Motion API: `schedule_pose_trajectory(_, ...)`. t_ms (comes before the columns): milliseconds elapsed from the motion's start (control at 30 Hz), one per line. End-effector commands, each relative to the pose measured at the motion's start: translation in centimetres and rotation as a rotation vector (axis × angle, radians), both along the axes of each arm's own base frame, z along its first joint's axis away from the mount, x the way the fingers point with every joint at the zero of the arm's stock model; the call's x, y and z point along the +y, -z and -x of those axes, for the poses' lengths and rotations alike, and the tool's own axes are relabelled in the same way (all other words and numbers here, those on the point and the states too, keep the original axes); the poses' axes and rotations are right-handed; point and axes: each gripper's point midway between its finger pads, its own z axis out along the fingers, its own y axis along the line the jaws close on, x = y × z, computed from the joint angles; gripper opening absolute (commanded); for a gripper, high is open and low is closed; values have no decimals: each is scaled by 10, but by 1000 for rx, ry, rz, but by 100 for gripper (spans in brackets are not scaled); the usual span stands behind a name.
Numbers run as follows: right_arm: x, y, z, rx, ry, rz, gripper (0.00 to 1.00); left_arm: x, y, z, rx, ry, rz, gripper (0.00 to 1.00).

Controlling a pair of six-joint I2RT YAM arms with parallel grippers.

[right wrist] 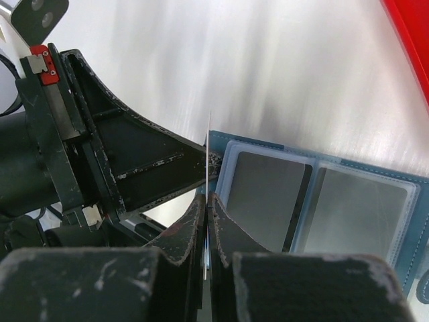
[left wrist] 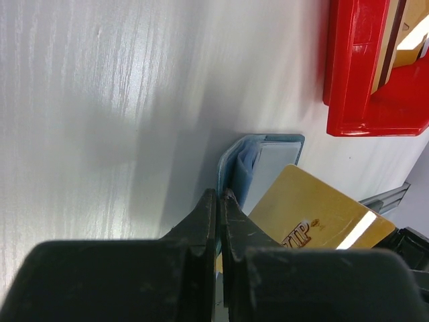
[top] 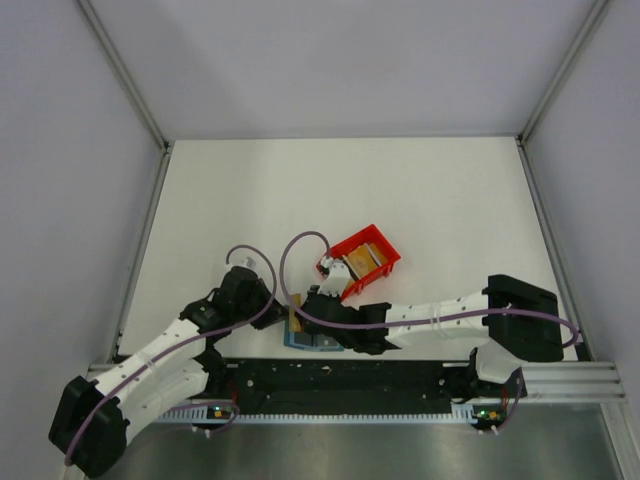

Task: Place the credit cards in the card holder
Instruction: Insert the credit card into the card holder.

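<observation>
With left gripper (left wrist: 220,196) clamping the card holder (left wrist: 236,164) and right gripper (right wrist: 206,201) pinching a gold card (left wrist: 308,215), may snag the 11 o'clock pocket lip (left wrist: 278,164) if tilted.

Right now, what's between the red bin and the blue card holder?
Only bare white table separates the red bin and the card holder, as the left wrist view shows.
</observation>
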Motion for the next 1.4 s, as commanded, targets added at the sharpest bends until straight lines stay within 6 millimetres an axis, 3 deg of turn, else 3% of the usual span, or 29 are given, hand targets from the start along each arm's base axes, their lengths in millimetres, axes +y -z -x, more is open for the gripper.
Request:
schedule_pose_trajectory(0,8,-28,6,-40,-30,-79,0,1,0,-3,-27,-12,2,0)
schedule_pose_trajectory(200,5,-38,5,-72,-37,-107,0,7,8,-1,-12,-27,-26,0)
schedule_pose_trajectory(500,3,-16,6,-35,-21,-41,0,2,1,-2,-22,-14,-7,0)
schedule_pose_trajectory(1267,21,-9,8,-13,-52,18,0,0,0,-2,-25,-10,8,0)
schedule_pose_trajectory(1367,14,7,9,12,-36,85,0,0,-1,-2,-25,-9,12,0)
